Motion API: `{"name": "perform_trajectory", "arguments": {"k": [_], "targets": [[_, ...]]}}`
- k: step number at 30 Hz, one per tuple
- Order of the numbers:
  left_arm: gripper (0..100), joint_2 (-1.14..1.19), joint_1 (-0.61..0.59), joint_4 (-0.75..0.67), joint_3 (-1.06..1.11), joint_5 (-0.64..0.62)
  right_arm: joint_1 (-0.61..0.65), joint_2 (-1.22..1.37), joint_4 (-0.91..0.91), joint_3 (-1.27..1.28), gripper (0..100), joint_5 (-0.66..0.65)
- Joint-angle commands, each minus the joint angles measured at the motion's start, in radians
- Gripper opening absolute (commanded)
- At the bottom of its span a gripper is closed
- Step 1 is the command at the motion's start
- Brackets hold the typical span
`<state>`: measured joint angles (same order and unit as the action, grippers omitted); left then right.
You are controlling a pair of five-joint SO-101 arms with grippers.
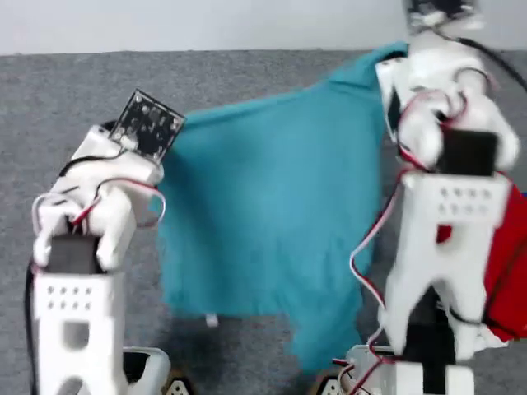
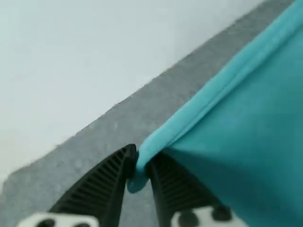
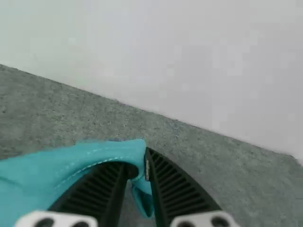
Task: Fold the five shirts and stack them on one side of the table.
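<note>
A teal shirt is stretched between the two arms above the grey table. My left gripper is shut on a hemmed corner of the teal shirt, at the shirt's left edge in the high view. My right gripper is shut on another corner of the teal shirt, near the table's far right. The shirt's lower part hangs down to the table near the front.
A red garment lies at the right edge behind the right arm's white base. The left arm's white body stands at the front left. A pale wall borders the table's far edge.
</note>
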<state>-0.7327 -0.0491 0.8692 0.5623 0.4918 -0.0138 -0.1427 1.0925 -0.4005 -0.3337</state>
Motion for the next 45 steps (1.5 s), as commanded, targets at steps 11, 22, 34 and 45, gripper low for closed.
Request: {"name": "perform_trajectory", "arguments": {"k": [11, 22, 34, 45], "targets": [[1, 0.698, -0.028, -0.304, -0.456, 0.008, 0.004, 0.292, -0.251, 0.017, 0.9, -0.043], [1, 0.953, -0.077, -0.245, -0.753, 0.009, 0.021, 0.407, -0.381, 0.008, 0.9, -0.118], [1, 0.980, -0.124, -0.181, -0.785, 0.009, 0.024, 0.518, -0.367, -0.068, 0.9, -0.117], [1, 0.908, -0.064, 0.339, -0.874, 0.011, 0.022, 0.288, 0.321, -0.103, 0.9, -0.146]]}}
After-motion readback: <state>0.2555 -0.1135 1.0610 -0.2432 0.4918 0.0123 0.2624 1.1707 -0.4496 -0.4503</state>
